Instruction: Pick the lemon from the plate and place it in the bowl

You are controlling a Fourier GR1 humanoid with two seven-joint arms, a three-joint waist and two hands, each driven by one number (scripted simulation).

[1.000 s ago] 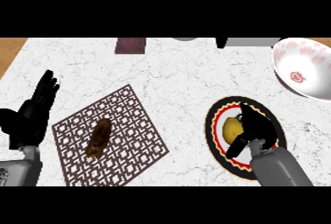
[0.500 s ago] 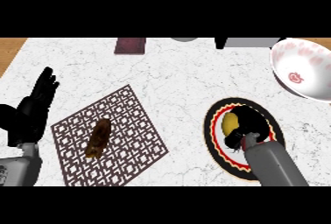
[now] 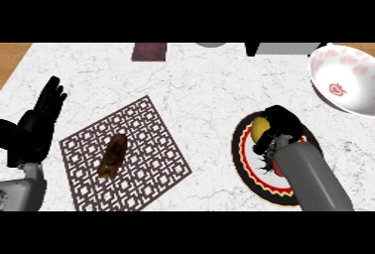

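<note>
Right hand [image 3: 277,130] curled down over the lemon [image 3: 260,127] above the plate [image 3: 250,173], probably clamped already, hard to see past the fingers. Bowl [image 3: 344,82] just up-right of the plate. Left hand [image 3: 38,126] resting open, far left of plate.

The plate [image 3: 249,171] sits on the bench [image 3: 198,84], with the lemon [image 3: 261,128] in the right hand over its far part. The bowl [image 3: 344,79] lies behind and right of the plate; the mat [image 3: 147,149] lies left.
</note>
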